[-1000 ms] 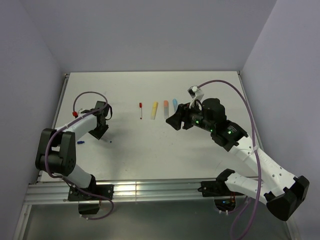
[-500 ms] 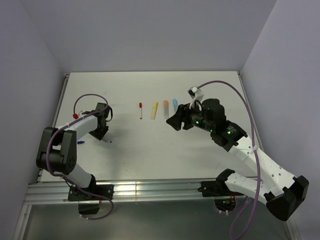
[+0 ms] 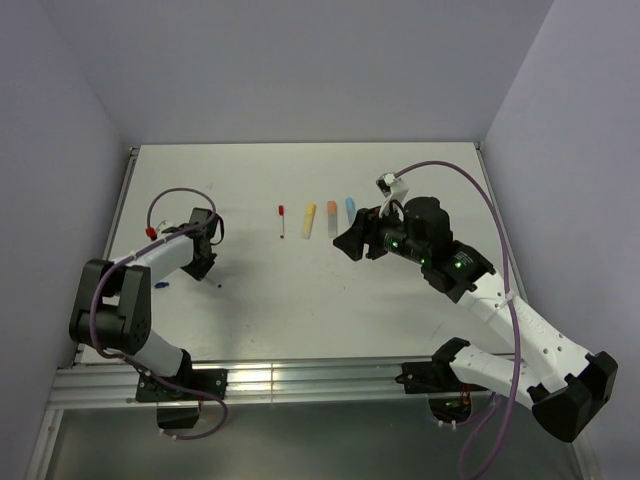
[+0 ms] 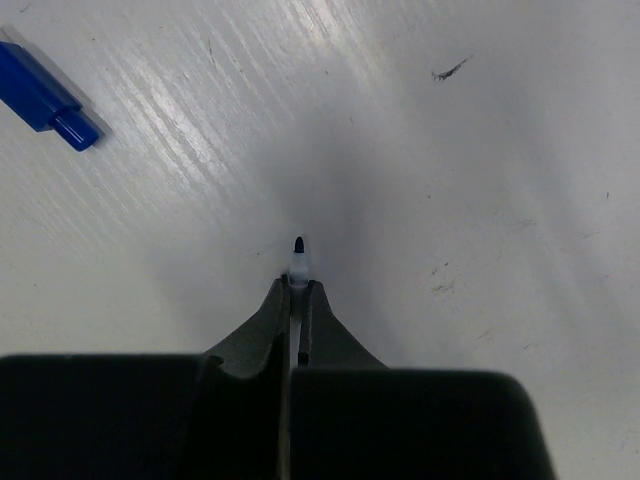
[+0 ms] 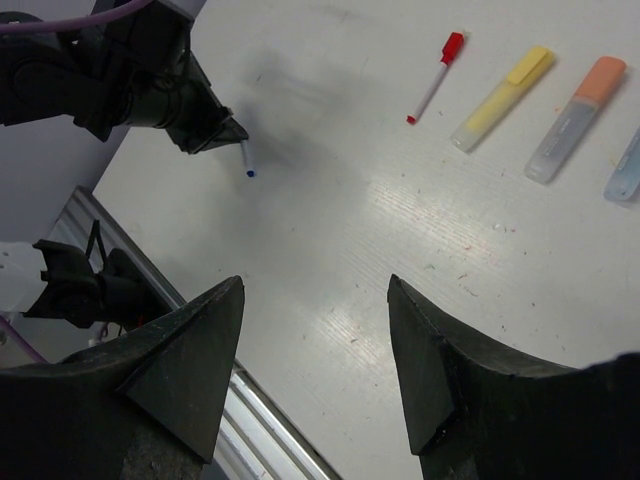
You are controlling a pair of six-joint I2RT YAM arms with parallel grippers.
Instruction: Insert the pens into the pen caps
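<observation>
Moved: left claw (image 4: 297, 285) has snapped shut since a second ago, and its arm has barely moved; the right arm has not shifted.
Table (image 3: 300, 320): white and scuffed, holding everything below.
Right arm (image 3: 470, 280): reaches in from the near right, hovering just right of the row of markers.
Left arm (image 3: 150, 262): folded along the left side of the table, wrist tilted down.
Right claw (image 5: 315, 287): jaws wide apart, nothing between them, off the table.
Left claw grip: jaws pinched on a thin white pen (image 4: 298, 265); only its dark tip and a bit of its white body poke out past the fingertips, just above the table.
Orange marker (image 5: 575, 120): lies flat between the other two markers, orange cap on its far end.
Yellow marker (image 5: 500, 100): flat, just left of the orange one, capped.
Light-blue marker (image 3: 351, 210): rightmost in the row, nearest the right claw.
Red pen (image 5: 433, 80): flat, left end of the row, red at both ends.
Dark-blue cap (image 4: 45, 95): loose on the table, left of the gripped pen and apart from it.
</observation>
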